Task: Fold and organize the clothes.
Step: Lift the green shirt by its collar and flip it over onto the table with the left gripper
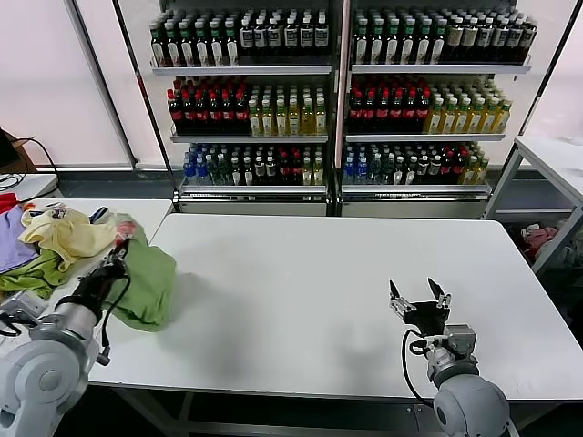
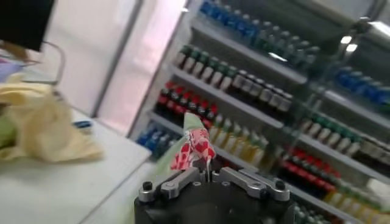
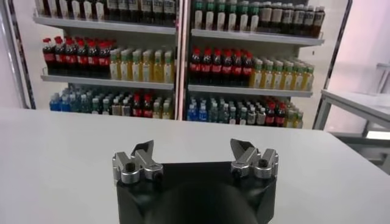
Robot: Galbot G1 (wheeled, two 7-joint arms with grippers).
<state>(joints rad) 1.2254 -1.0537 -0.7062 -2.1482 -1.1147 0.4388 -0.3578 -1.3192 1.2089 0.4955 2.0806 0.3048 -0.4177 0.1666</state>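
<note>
The light green polo shirt [image 1: 150,284] hangs bunched over the left edge of the white table [image 1: 310,273]. My left gripper [image 1: 117,259] is shut on a fold of it. In the left wrist view the jaws [image 2: 207,174] pinch a strip of fabric with the red-and-white print [image 2: 195,145], which stands up between them. My right gripper [image 1: 420,293] is open and empty well above the table near its front right. In the right wrist view [image 3: 194,150] nothing lies between its fingers.
A pile of other garments lies on the side table at the left: pale yellow [image 1: 68,237], purple [image 1: 11,244], darker green [image 1: 32,275]. Shelves of bottles [image 1: 337,100] stand behind the table. Another table [image 1: 556,159] stands at the far right.
</note>
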